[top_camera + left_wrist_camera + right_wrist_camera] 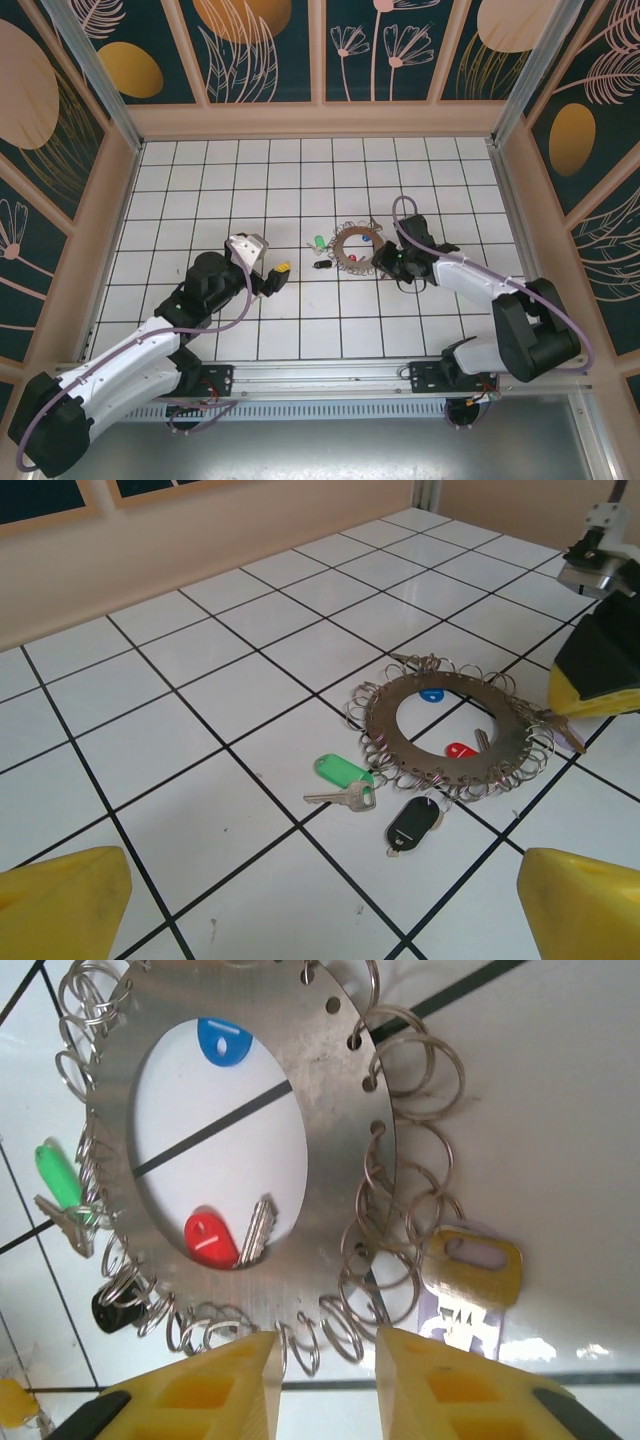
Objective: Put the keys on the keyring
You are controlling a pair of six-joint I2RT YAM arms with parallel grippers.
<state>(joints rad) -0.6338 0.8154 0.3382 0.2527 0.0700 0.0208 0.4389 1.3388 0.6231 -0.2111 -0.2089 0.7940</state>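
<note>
**Q:** Keyring (352, 247) (455, 730) (340, 1160): location, and what is obscured?

**A:** Flat on the white tiles (300, 180), mid-table. The blue key (222, 1040) and red key (210, 1240) lie in its opening, the blue one's shank hidden under the plate. The yellow key (472, 1265) is just beside the rim, shank not discernible. Threading of any key: cannot tell.

**Q:** Pincers?

**A:** Right gripper (325, 1360): fingers moderately apart at the rim, small loops in the gap, nothing clamped. Left gripper (320, 910): spread wide, empty, apart from the green key (342, 772) and black key (413, 825).
</note>
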